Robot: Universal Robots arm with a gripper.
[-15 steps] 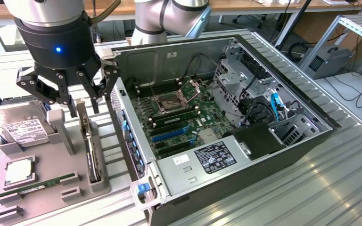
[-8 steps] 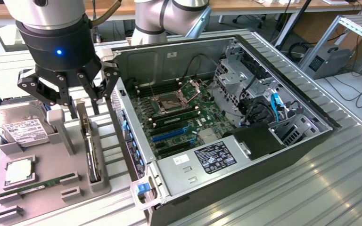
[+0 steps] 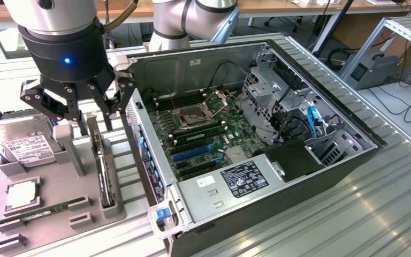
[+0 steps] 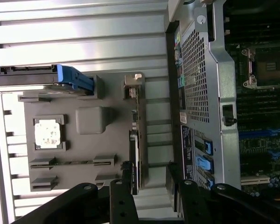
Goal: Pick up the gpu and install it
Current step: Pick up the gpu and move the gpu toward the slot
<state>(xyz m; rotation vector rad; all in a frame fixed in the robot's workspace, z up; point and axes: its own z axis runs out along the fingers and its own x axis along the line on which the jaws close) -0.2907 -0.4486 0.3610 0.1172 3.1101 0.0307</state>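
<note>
1. The claw (image 3: pixel 90 119) is hanging released, jaws spread wide, gripping nothing, just above the gpu (image 3: pixel 103 166).
2. The gpu is standing on edge in the grey tray (image 3: pixel 48 231) on the bench (image 3: pixel 377 214), at 9 o'clock from the computer case (image 3: pixel 184 67) in the exterior view, likely offering its upper edge for gripping.
3. The case is lying open, motherboard (image 3: pixel 205 128) facing up, probably for access from above.

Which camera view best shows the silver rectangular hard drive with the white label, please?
The exterior view: the silver rectangular hard drive rests in the grey plastic holder with its labelled face towards the camera. The wrist view catches the drive edge-on, so the label is hidden.
</note>
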